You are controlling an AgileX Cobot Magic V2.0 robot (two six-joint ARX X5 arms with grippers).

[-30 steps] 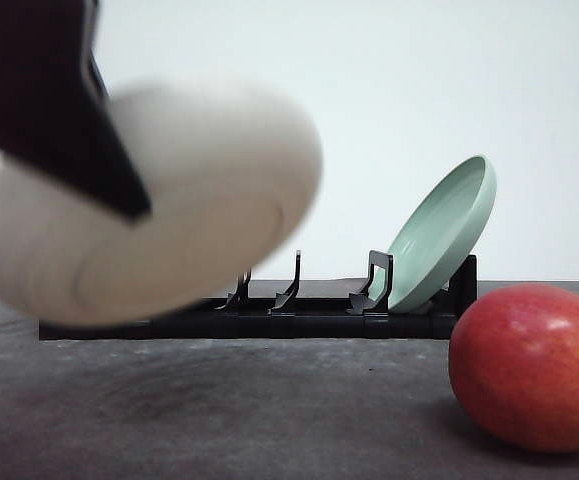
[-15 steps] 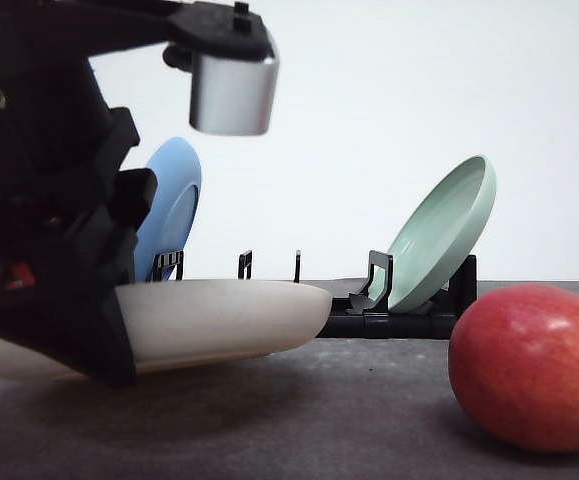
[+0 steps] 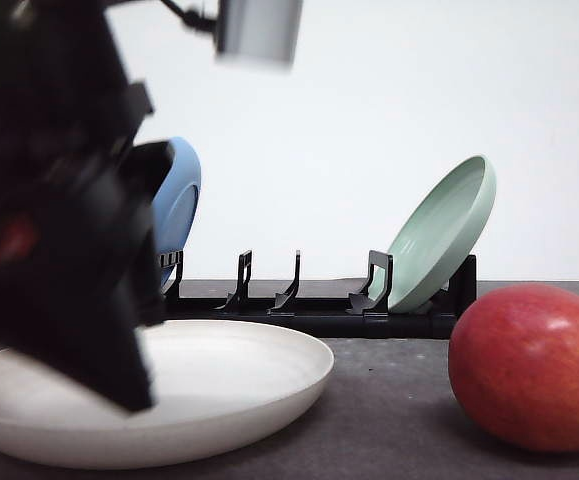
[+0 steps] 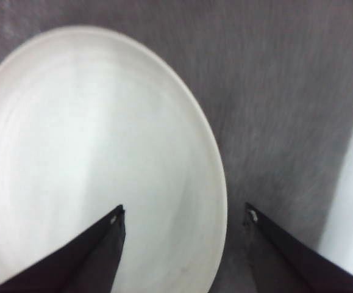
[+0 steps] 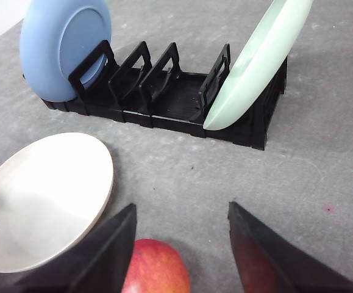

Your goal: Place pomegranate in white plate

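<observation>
I see the white plate (image 3: 219, 390) flat on the tabletop (image 3: 389, 400), my left gripper (image 4: 182, 223) spread open above its rim. The pomegranate (image 3: 531, 365) sits well apart, ungrasped; the right gripper (image 5: 179, 241) looks open over it.

Front camera sits low at table level, facing the dish rack (image 3: 319, 310). Left wrist camera looks closely down on the white plate (image 4: 97, 152). Right wrist camera, higher, overlooks rack, plate and pomegranate (image 5: 155, 268).
</observation>
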